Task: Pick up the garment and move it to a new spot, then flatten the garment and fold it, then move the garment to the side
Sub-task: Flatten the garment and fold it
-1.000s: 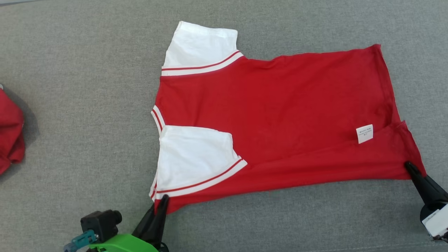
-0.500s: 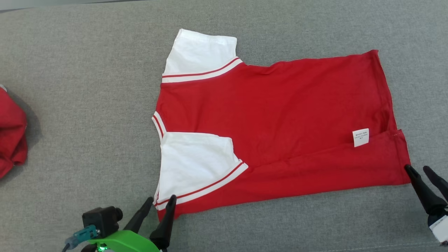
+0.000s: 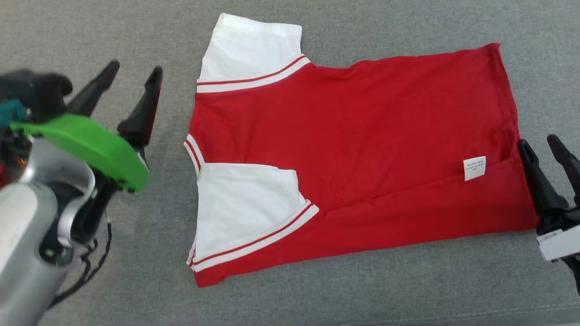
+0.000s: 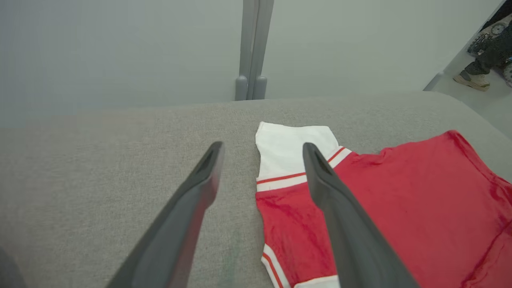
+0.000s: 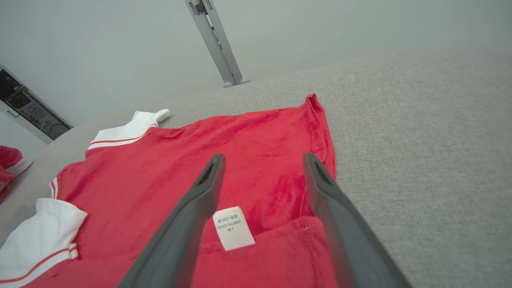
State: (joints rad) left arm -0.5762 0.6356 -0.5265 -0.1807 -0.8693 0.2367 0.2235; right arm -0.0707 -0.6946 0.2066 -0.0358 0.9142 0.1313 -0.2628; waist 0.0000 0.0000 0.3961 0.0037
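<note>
Grey padded surface (image 3: 317,294) holds the shirt (image 3: 362,127) flat, near side folded over. Left gripper (image 3: 135,69) and right gripper (image 3: 538,141) stand wide, empty. Further folding and moving aside outstanding.

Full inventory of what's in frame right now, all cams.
garment: one, red with white sleeves, flat mid-surface
care label: one, white, on the garment near its hem
padded surface: one, grey, under the garment
second cloth: one, red, bunched, far left in the right wrist view
post: one, grey, behind the surface
shoe: one, pale, on a person's foot, top right of the left wrist view
left gripper: one, dark fingers, open, left of the collar
right gripper: one, dark fingers, open, at the hem
</note>
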